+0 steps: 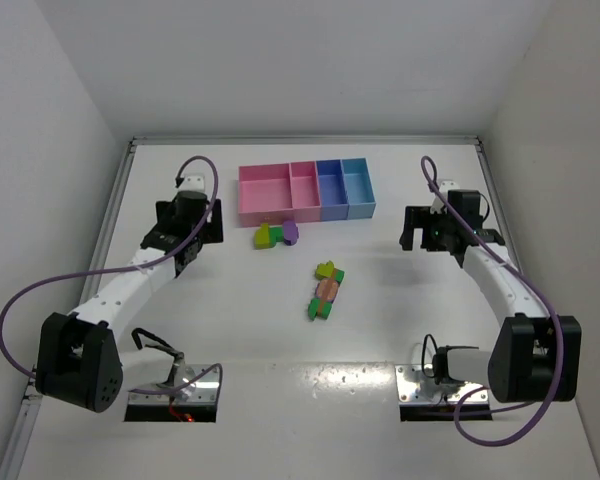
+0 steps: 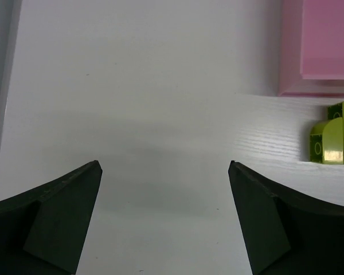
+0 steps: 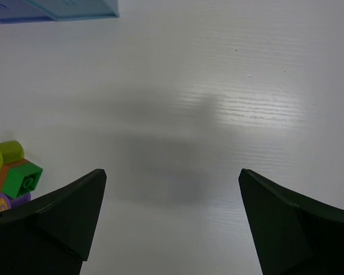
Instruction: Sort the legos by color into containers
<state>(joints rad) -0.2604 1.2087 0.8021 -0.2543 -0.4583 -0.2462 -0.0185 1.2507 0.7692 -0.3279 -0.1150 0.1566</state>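
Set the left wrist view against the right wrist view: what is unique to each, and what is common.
Left wrist only: pink tray corner, with yellow-green bricks near it. Right wrist only: light blue tray corner, and a mixed brick cluster at the left edge. Both: white table; left pincer and right pincer open and empty.

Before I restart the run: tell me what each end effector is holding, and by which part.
Nothing is held. The left end effector and the right end effector both stand open and empty; the bricks lie loose.
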